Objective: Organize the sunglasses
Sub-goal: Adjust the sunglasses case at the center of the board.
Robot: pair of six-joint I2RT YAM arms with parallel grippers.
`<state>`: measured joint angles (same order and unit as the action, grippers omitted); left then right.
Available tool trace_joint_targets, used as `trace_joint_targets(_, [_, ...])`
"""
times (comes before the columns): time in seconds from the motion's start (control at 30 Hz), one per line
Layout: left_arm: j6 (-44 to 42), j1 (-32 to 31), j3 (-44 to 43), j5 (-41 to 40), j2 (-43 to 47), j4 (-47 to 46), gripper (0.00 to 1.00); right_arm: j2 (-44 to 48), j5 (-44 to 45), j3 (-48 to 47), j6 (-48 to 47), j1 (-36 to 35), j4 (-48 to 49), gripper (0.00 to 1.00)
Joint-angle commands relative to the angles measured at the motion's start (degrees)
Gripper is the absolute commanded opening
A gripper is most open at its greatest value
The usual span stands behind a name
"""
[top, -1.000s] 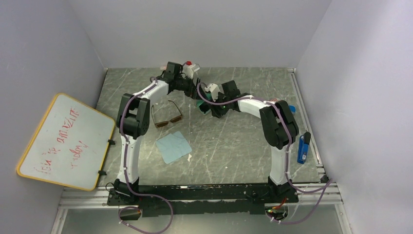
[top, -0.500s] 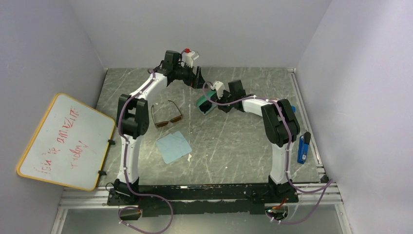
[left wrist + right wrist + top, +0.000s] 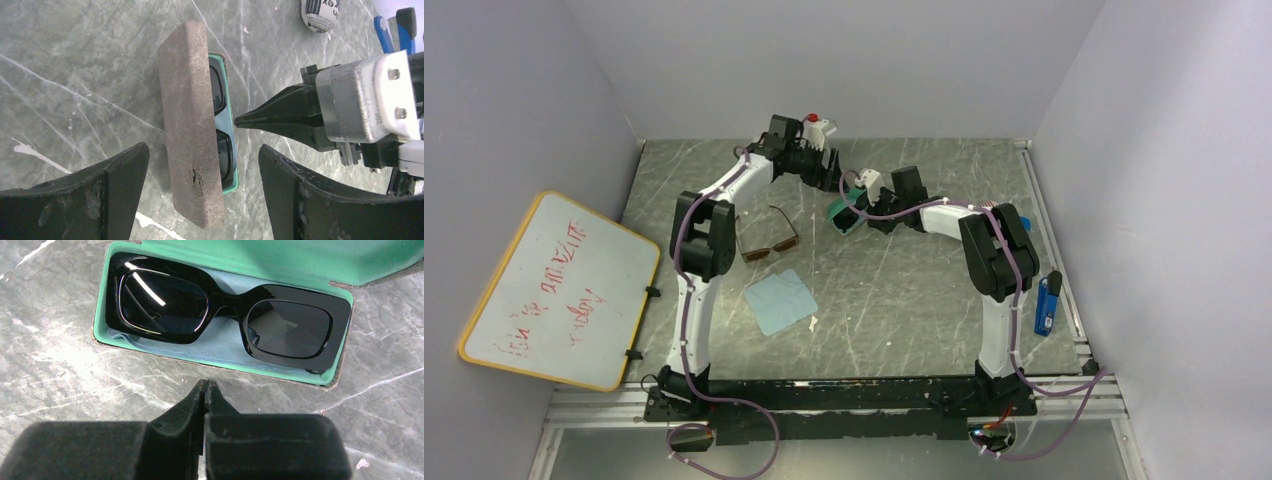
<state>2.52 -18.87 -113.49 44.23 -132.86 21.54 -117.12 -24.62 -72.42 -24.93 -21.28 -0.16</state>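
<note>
My right gripper [image 3: 205, 390] has drawn back from the green-lined case [image 3: 102, 305], fingers pressed together and empty, leaving the black sunglasses [image 3: 225, 315] lying inside. My left gripper [image 3: 203, 150] hangs spread wide astride the raised lid [image 3: 187, 100], probably to close it. The amber pair [image 3: 767, 236] lies on the table [image 3: 904, 300].

Glossy black sunglasses [image 3: 227, 307] sit in a matt, green-lined case [image 3: 280, 260].

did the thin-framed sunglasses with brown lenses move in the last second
No. The thin-framed brown-lens sunglasses lie in the same spot as a second ago, at the same angle and with the same gap to the square light-blue cloth beside them.
</note>
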Motion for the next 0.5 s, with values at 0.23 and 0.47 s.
trace_joint_targets(0.23, [-1.82, -1.43, -2.6, -0.05, -1.44, 1.33, 0.67, -1.07, -2.1, -2.46, 1.64, -0.21, 0.34, 0.04])
trace_joint_targets(0.47, [-1.76, -1.43, -3.38, 1.06, -1.97, 1.42, 0.54, -1.39, -2.18, -2.89, 1.38, -0.34, 0.34, 0.04])
